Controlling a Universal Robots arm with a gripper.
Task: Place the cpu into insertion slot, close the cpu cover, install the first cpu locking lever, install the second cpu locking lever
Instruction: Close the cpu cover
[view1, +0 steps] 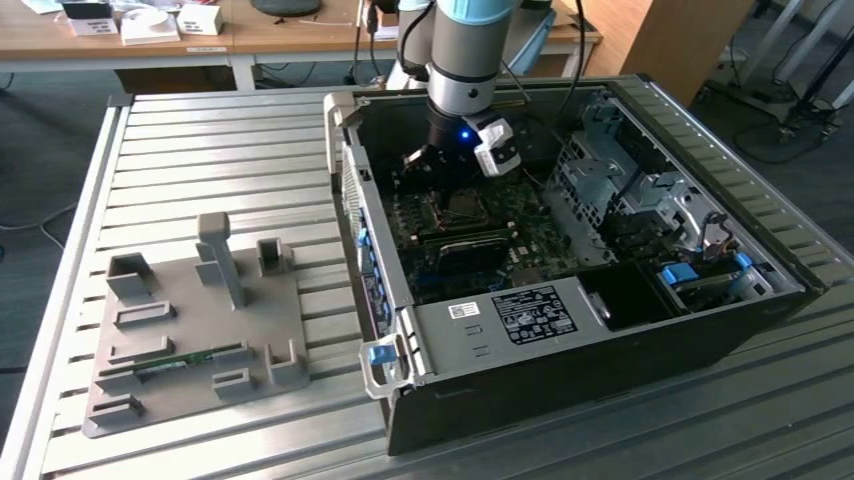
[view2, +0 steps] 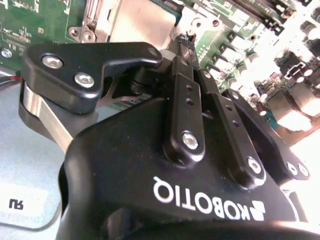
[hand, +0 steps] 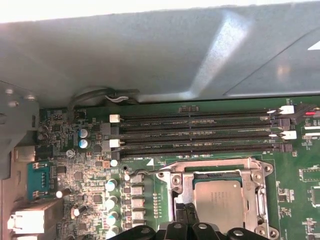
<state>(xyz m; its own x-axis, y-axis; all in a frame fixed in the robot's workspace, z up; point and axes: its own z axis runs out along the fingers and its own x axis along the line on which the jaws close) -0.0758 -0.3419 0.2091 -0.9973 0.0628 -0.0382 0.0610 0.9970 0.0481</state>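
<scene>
Sitting flat in the slot (hand: 167, 176), the cpu (hand: 220, 202) looks properly seated, with the cover (hand: 254, 200) down around it, I reckon. Hand (hand: 186, 210) is right at the slot's edge, fingers (hand: 179, 217) pressed together, probably to keep the tip slim near the board (hand: 75, 175).

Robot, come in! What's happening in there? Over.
Gripper low at edge of slot. Cpu seated inside, cover down around it. Nothing in the way.

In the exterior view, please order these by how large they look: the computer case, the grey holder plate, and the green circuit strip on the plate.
1. computer case
2. grey holder plate
3. green circuit strip, clearly the smallest
</scene>
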